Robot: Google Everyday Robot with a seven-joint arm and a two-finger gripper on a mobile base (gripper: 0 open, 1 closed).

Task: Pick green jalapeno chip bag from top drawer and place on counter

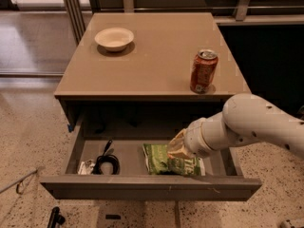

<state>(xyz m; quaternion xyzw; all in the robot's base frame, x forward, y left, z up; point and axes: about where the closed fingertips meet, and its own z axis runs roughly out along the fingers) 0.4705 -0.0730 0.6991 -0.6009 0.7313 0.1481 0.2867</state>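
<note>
The green jalapeno chip bag (164,159) lies flat on the grey floor of the open top drawer (147,186), right of the middle. My gripper (177,148) comes in from the right on the white arm (251,122) and sits down inside the drawer, right over the bag's right half and touching or nearly touching it. The arm hides the bag's upper right part. The tan counter (156,51) is the tabletop above the drawer.
A red soda can (203,71) stands near the counter's right front corner. A cream bowl (114,38) sits at the counter's back left. A black coiled cable (106,163) and a small crumpled wrapper (86,167) lie in the drawer's left part.
</note>
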